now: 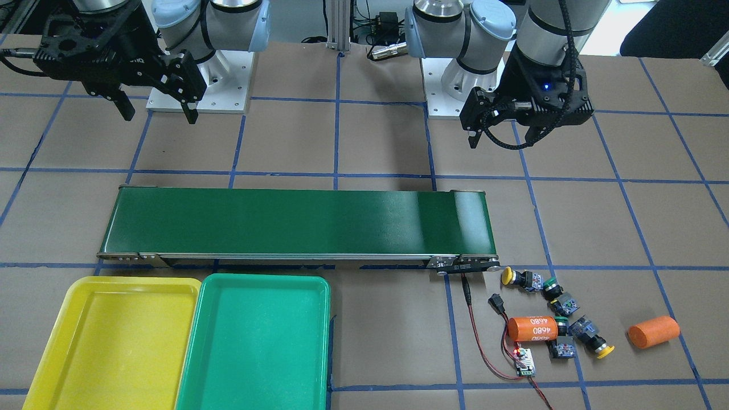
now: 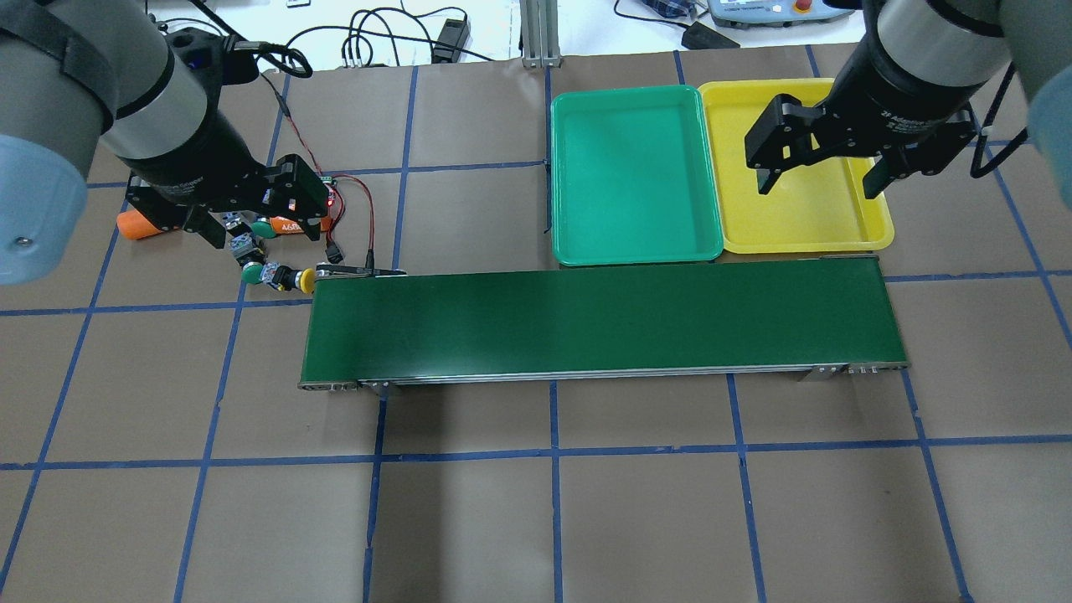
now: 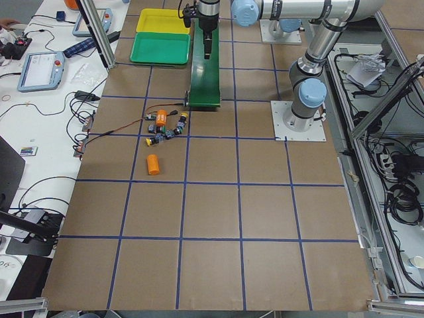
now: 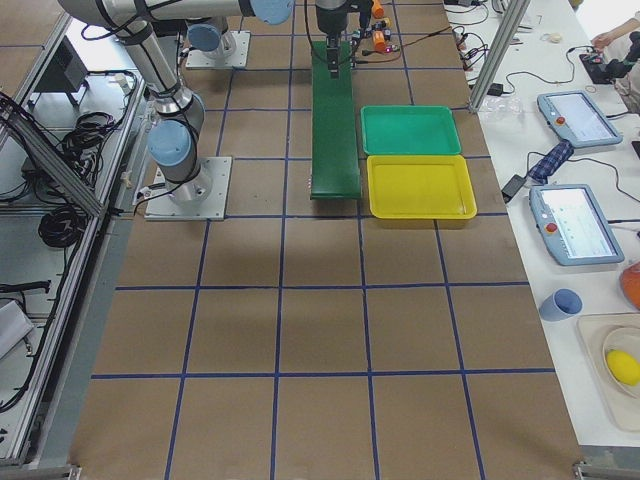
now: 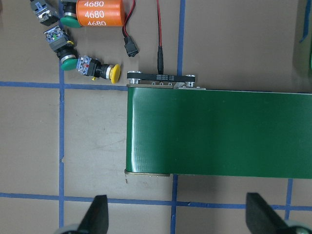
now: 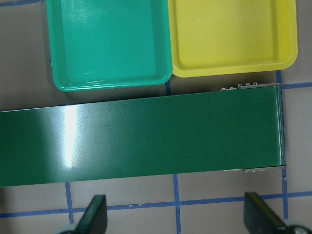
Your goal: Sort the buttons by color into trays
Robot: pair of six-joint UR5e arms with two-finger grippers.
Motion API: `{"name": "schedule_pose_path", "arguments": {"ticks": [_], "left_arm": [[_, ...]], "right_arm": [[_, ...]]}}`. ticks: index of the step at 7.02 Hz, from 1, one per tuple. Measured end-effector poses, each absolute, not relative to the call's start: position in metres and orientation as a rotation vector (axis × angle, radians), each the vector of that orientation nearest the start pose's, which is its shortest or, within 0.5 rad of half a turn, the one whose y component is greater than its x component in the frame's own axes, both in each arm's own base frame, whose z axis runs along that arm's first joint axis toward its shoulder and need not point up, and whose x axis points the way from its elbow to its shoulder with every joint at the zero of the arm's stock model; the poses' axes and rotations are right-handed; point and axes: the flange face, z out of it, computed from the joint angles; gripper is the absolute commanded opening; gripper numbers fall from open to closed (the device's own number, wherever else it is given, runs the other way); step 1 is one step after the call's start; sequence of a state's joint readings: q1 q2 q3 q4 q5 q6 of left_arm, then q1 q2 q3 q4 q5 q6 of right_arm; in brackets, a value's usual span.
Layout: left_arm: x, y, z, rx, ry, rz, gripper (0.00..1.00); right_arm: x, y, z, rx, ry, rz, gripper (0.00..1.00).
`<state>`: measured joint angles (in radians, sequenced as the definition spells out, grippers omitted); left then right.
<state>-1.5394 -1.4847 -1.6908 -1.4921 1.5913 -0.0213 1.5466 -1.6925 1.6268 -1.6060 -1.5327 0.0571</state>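
Yellow shallow plastic tray point(image 1: 114, 341) and green shallow plastic tray point(image 1: 256, 341) sit side by side, rims touching, beside one end of long dark-green conveyor belt point(image 1: 296, 222).

All four buttons lie tipped over on brown bench point(image 1: 398, 341) off belt's other end, well apart from trays:
- first yellow-capped button point(image 1: 519, 278), nearest belt
- first green-capped button point(image 1: 557, 293), just beside it
- second green-capped button point(image 1: 562, 337), against orange cylinder marked 4680 point(image 1: 532, 329)
- second yellow-capped button point(image 1: 593, 339)

Black bodies, blue-grey blocks.

Left gripper point(image 5: 178, 214) wide. Right gripper point(image 2: 821, 172) wide.
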Motion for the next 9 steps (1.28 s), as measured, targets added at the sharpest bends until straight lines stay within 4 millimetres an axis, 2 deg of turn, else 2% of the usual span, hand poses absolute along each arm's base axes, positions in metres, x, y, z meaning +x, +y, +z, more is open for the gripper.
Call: {"name": "schedule_pose_path", "arguments": {"ticks": [9], "left_arm": [[-0.120, -0.462, 0.477, -0.069, 3.118, -0.064, 1.00]], "right_arm": [[0.127, -0.437, 0.525, 0.093, 3.104, -0.101, 1.00]]}}
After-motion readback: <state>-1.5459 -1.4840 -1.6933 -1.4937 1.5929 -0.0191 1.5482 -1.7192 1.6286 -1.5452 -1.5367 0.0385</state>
